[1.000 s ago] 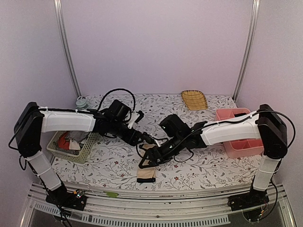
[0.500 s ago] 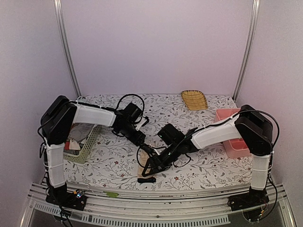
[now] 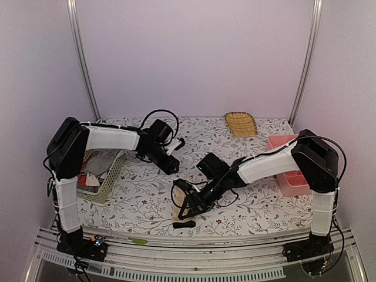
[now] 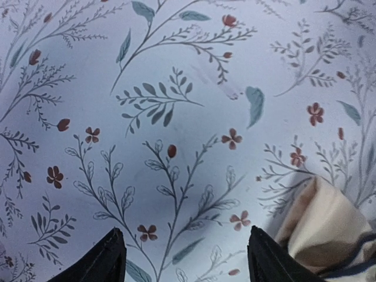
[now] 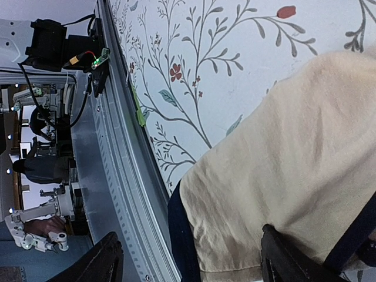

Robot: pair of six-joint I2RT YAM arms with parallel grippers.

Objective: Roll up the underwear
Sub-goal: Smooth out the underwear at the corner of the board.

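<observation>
One beige underwear (image 3: 178, 210) with black edging (image 3: 184, 224) lies near the table's front edge, partly folded. In the right wrist view the same underwear (image 5: 282, 170) fills the right side, its dark edge (image 5: 181, 235) toward the rail. My right gripper (image 5: 194, 261) hovers open over it, one fingertip (image 5: 282, 258) above the cloth and the other toward the table edge. My left gripper (image 4: 188, 258) is open over bare tablecloth, with a corner of the underwear (image 4: 323, 226) off to its right. In the top view the left gripper (image 3: 172, 167) sits behind the right gripper (image 3: 187, 204).
A pale green basket (image 3: 108, 182) holding more clothes stands at the left. A pink divided bin (image 3: 288, 176) is at the right, and a yellow woven tray (image 3: 241, 124) at the back. The metal rail (image 5: 117, 194) runs right along the front edge.
My left gripper has come down, away from the underwear. The right gripper has shifted slightly toward the front edge over the cloth.
</observation>
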